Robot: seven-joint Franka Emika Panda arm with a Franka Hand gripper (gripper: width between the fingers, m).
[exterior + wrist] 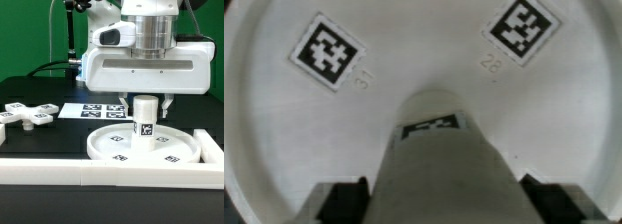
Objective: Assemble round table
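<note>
The large white rimmed disc point(140, 147) lies flat on the black table in front of the arm, with markers on its face. The short white cylindrical post point(146, 122) stands upright on the disc's middle. My gripper point(146, 104) is shut on the post's top from above. In the wrist view the post point(441, 150) runs down to the disc point(420, 50), with a black finger point(345, 198) close on each side. The cross-shaped piece point(26, 116) lies on the table at the exterior view's left, apart from the disc.
The marker board point(92, 110) lies flat behind the disc. A long white border rail point(110, 172) runs along the table's near edge, and another point(212, 146) stands at the exterior view's right beside the disc.
</note>
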